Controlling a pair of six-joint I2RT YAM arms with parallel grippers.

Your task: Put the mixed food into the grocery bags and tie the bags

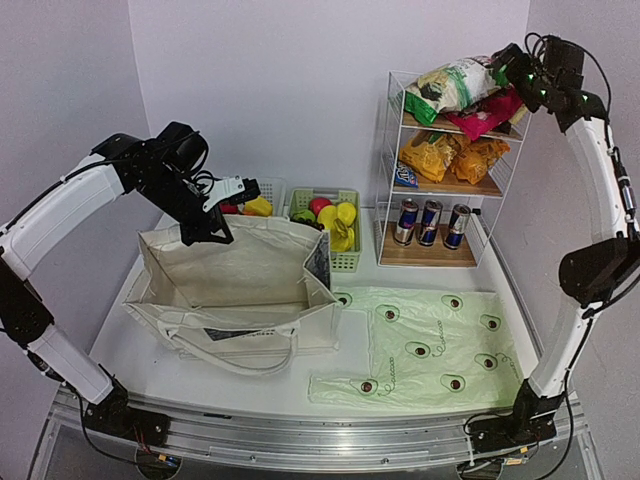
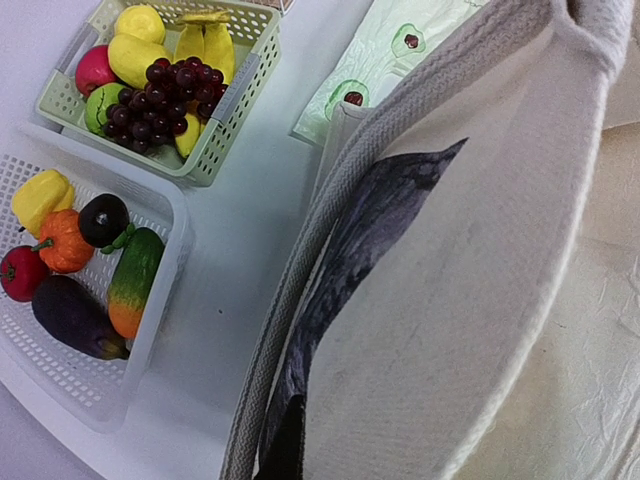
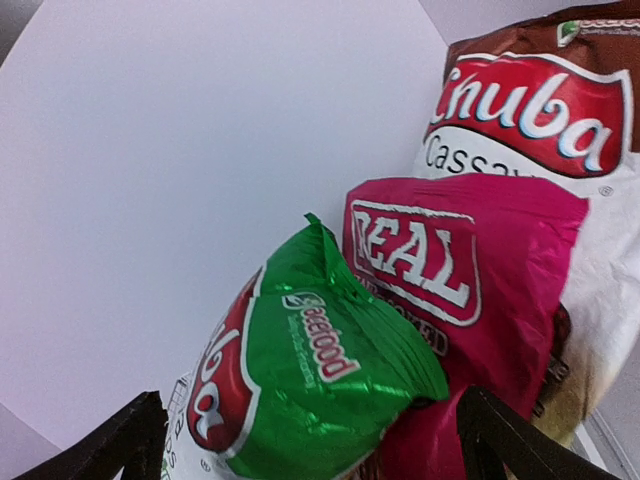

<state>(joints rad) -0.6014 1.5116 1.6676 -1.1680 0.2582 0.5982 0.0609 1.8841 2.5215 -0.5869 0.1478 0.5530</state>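
The left pincer (image 1: pixel 215 225) is closed on the back rim of the tote (image 1: pixel 240 270), at about 11 o'clock of its mouth, and the tote stands open on the table. Seen from above, the plastic bag (image 1: pixel 430 350) lies flat at 4 o'clock from the tote. The baskets with grapes (image 2: pixel 160 100) and yellow fruit (image 2: pixel 140 55) stand just behind the tote, at 12 o'clock.

The right pincer (image 1: pixel 508 68) is wide open at the top shelf of the rack (image 1: pixel 385 150). In its own camera the green packet (image 3: pixel 310 380) sits between the two fingers (image 3: pixel 130 440), not yet squeezed. A pink packet (image 3: pixel 470 290) lies behind the green one at 1 o'clock. The cans (image 1: pixel 430 222) stand on the lowest shelf.
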